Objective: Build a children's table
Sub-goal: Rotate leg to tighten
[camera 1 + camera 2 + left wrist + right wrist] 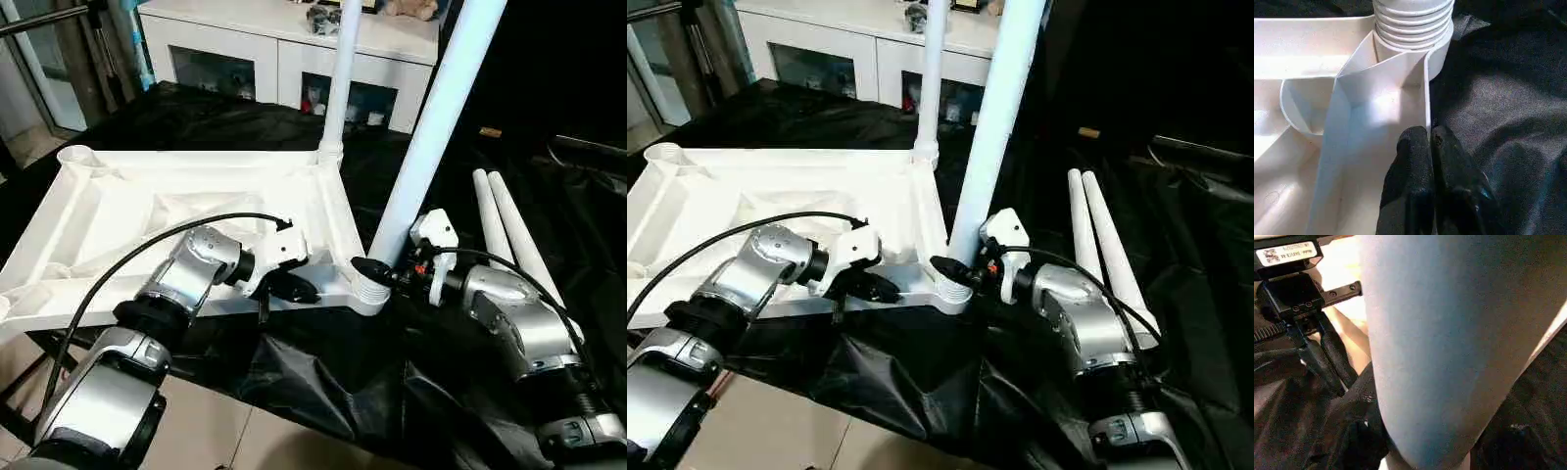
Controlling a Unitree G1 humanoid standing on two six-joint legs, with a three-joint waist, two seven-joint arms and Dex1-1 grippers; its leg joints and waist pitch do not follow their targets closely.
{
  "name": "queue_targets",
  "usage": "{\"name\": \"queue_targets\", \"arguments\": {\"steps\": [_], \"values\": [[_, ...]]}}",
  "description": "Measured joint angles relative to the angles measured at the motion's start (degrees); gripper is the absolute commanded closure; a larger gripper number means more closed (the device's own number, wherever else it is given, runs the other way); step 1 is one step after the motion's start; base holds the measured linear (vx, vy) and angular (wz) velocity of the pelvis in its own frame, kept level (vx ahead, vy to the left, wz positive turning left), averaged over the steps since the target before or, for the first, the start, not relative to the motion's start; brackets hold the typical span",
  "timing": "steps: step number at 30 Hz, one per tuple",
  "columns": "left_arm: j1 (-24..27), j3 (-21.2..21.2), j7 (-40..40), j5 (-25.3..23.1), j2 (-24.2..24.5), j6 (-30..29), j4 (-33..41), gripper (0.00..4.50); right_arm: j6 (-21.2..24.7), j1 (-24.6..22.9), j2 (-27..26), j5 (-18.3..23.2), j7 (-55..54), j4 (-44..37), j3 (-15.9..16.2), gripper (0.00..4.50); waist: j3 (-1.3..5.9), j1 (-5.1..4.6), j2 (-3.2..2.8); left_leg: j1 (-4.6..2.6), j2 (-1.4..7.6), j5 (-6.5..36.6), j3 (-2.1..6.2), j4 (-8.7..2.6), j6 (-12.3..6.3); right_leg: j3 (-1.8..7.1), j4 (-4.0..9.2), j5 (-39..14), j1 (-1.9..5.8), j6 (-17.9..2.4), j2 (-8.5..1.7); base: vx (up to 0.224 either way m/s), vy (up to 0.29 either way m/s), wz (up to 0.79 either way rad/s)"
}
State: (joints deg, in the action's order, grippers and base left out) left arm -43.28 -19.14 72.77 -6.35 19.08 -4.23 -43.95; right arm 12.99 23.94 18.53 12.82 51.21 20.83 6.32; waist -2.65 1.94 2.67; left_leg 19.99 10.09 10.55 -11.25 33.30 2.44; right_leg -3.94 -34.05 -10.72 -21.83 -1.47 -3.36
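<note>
You see the left gripper with its black fingers pressed together on the tabletop's thin white rim wall, the leg's ribbed threaded base just beyond, black cloth alongside.

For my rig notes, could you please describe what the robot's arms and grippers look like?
Both forearms are rounded silver metal with black joint rings. Each carries a white wrist block and a thin black cable looping to it. The left gripper and right gripper each have two black fingers.
</note>
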Motion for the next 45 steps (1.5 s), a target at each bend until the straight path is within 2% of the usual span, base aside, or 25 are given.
{"name": "queue_targets", "arguments": {"steps": [26,37,45], "values": [[3.4,-0.8,-0.4,0.0,1.9,-0.6,6.9,4.50,0.0,0.2,0.2,1.1,1.9,0.0,-0.2,2.63,0.02,-0.24,0.04,0.01,0.00,0.0,-0.01,-0.26,0.03,-0.02,0.06,0.0,-0.07,-0.1,0.02,0.000,0.000,0.00],[5.2,-1.4,5.6,2.1,4.4,1.2,9.5,4.50,-0.7,-1.9,4.1,2.7,12.7,-3.4,2.4,2.63,0.03,0.26,0.07,0.04,0.00,0.2,-0.01,-0.36,0.12,-0.04,0.06,-0.2,-0.07,-0.1,0.02,0.000,0.000,0.00],[5.0,-1.6,5.3,1.9,4.6,3.1,8.5,4.50,-2.0,-2.1,4.2,2.5,13.0,-3.4,3.0,2.63,0.03,0.48,0.06,0.01,0.00,0.1,-0.01,-0.35,0.13,-0.04,0.04,-0.2,-0.05,-0.1,0.02,0.000,0.000,0.00]]}}
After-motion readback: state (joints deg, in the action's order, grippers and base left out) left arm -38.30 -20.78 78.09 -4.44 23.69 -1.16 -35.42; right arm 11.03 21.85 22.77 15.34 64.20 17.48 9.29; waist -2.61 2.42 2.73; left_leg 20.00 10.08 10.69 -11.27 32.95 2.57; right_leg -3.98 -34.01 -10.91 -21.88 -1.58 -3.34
